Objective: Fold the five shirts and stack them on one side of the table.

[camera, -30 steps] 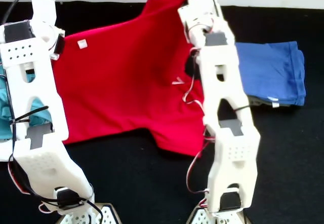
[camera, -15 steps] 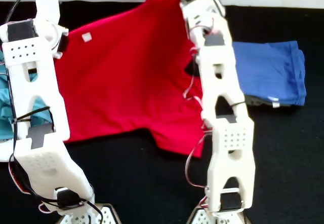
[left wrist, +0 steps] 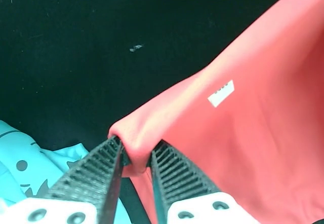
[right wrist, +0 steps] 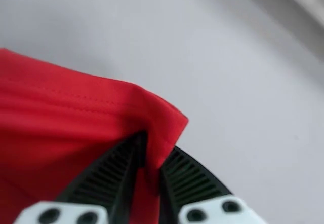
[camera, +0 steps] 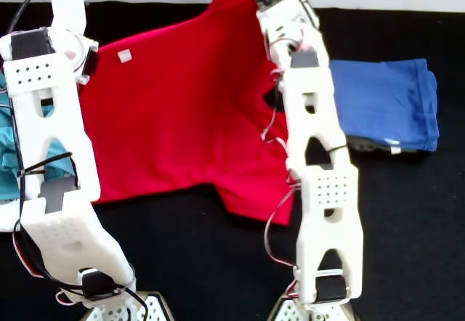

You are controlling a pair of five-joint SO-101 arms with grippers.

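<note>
High view: my left arm (camera: 51, 118) runs up the left side, my right arm (camera: 316, 154) up centre-right, both stretched long. The red shirt (camera: 182, 118), soft knit, is spread mid-frame on the black table (camera: 407, 248). A folded blue shirt (camera: 385, 103) lies at right, a teal shirt (camera: 9, 168) at the left edge.

Left wrist view: my left claw (left wrist: 136, 148), ribbed black fingers, pinches a red fold at lower centre, with a white label (left wrist: 221, 93) nearby.

Right wrist view: my right claw (right wrist: 154, 150) pinches the stitched red hem corner, lower centre.

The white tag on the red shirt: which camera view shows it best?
The left wrist view: the white tag lies close on the red shirt. The high view gives it as a small square. The right wrist view offers a pinched shirt corner.
</note>
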